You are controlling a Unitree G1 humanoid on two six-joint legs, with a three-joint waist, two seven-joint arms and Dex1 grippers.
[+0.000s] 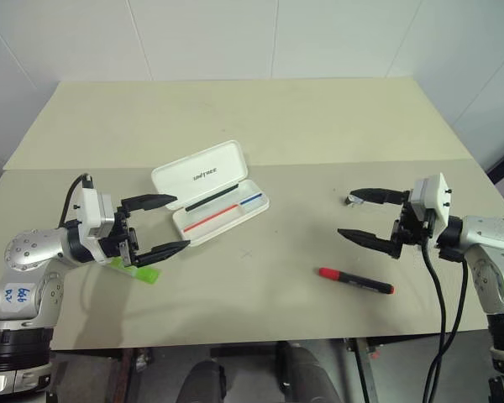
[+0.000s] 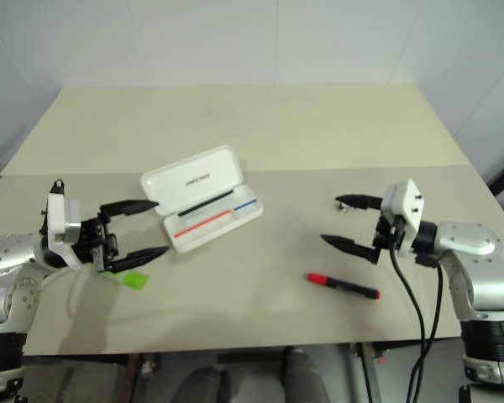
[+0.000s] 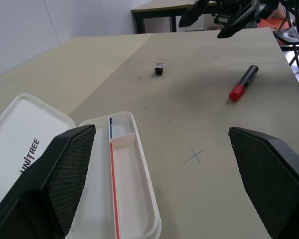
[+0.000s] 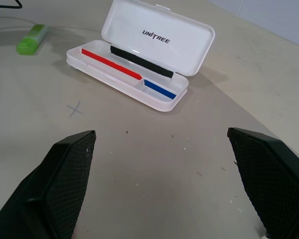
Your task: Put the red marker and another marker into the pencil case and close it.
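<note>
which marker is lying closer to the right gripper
The red marker, slim with a red cap, lies just below the right gripper; the green highlighter lies under the left gripper.

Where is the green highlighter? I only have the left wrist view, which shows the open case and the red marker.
Observer: The highlighter lies on the table beneath the open left claw, apart from the case.
Operator: Is anything in the case besides the red and blue lines?
Observer: Only a black strip along the hinge side. No marker is inside.
</note>
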